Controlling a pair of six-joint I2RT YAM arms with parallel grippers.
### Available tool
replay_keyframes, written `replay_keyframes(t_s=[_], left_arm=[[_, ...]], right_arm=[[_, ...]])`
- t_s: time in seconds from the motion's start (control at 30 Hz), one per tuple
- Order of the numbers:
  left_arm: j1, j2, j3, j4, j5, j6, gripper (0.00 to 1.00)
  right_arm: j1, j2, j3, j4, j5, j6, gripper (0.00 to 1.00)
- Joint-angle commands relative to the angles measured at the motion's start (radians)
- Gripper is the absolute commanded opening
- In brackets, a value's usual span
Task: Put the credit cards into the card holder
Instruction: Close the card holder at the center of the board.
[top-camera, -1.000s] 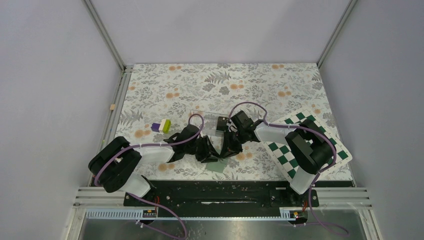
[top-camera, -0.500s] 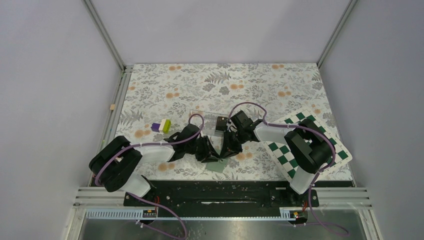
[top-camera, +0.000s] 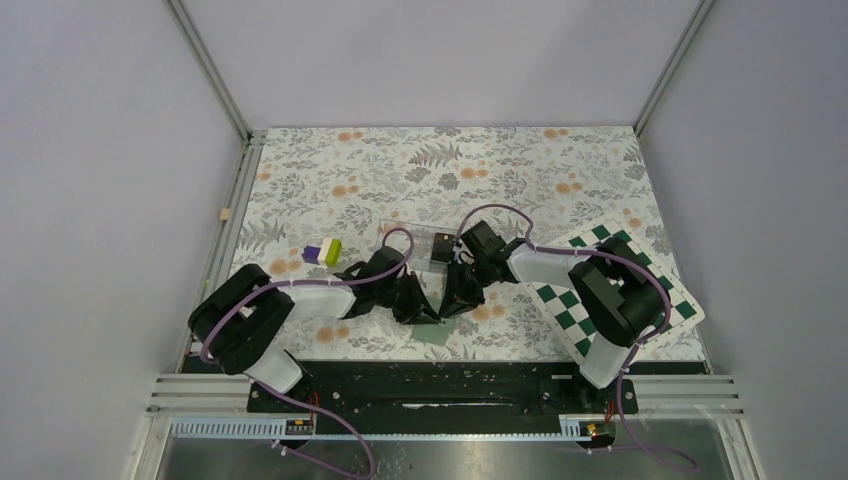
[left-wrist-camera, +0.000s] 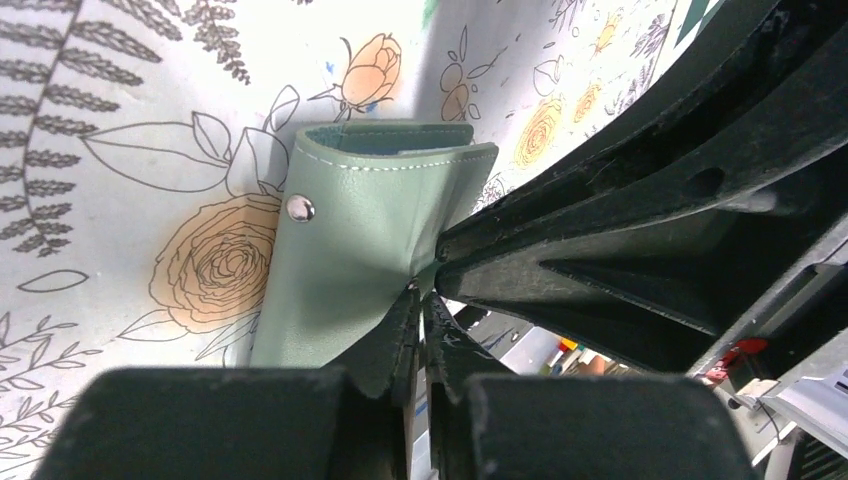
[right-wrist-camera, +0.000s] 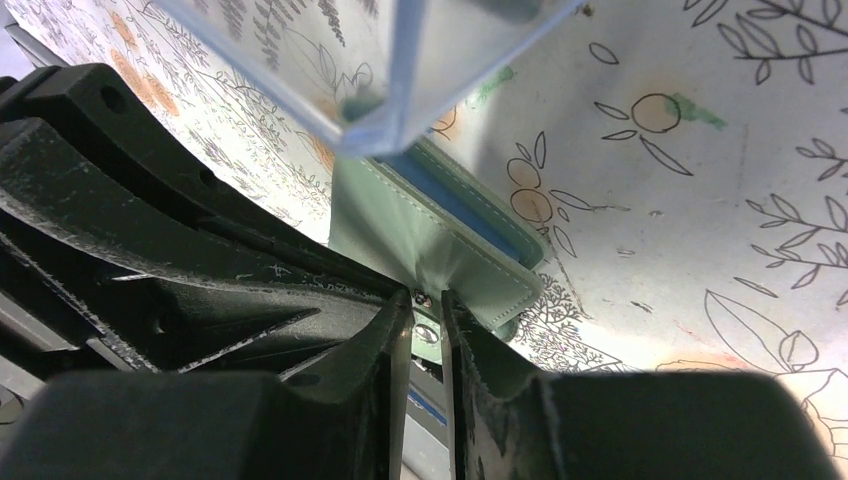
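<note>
Currently the wallet (top-camera: 437, 331) lies at 6 o'clock on the surface (top-camera: 560, 160). Left fingers (left-wrist-camera: 392, 338) pinch one flap and right fingers (right-wrist-camera: 378, 340) stand slightly open right beside them, likely to spread it open for loading.

This is a robotics lab, a purpose-built test cell. Plain pale panels (top-camera: 100, 200) wall it in on three sides, held by bare aluminium posts (top-camera: 205, 65). Two robot arms, the left arm (top-camera: 305, 298) and the right arm (top-camera: 545, 265), are bolted to a black rail (top-camera: 430, 385) at the near edge of the counter (top-camera: 560, 160), with purple cables (top-camera: 497, 208) looping along them. A printed floral sheet covers the counter, and a green-and-white chequered board (top-camera: 600, 235) lies at its right side.
</note>
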Motion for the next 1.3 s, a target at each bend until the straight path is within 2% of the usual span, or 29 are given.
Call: replay_keyframes(t_s=[0.0,0.23,0.5,0.8,0.93,1.0,1.13,1.27], left_arm=[[0.000,0.007,0.052,0.014,0.022,0.035,0.01],[0.001,-0.034,0.069,-0.007,0.002,0.059,0.00],[0.000,-0.057,0.169,-0.221,-0.080,0.205,0.00],[-0.005,-0.033,0.187,-0.230,-0.056,0.217,0.01],[-0.005,-0.077,0.130,-0.148,-0.028,0.154,0.26],[-0.004,-0.084,0.092,-0.082,-0.004,0.111,0.33],[-0.005,-0.055,0.031,0.063,0.061,0.038,0.34],[-0.009,-0.024,0.027,0.096,0.080,0.027,0.32]], right_arm=[[0.008,0.013,0.029,-0.038,0.009,-0.004,0.25],[0.007,-0.005,0.038,-0.052,0.014,-0.014,0.26],[0.008,-0.034,0.061,-0.108,0.047,-0.048,0.27],[0.008,-0.047,0.072,-0.119,0.056,-0.057,0.30],[0.008,-0.036,0.070,-0.118,0.055,-0.059,0.30],[0.008,-0.032,0.070,-0.119,0.055,-0.060,0.30],[0.008,-0.026,0.067,-0.119,0.055,-0.062,0.30],[0.008,-0.021,0.065,-0.119,0.057,-0.063,0.30]])
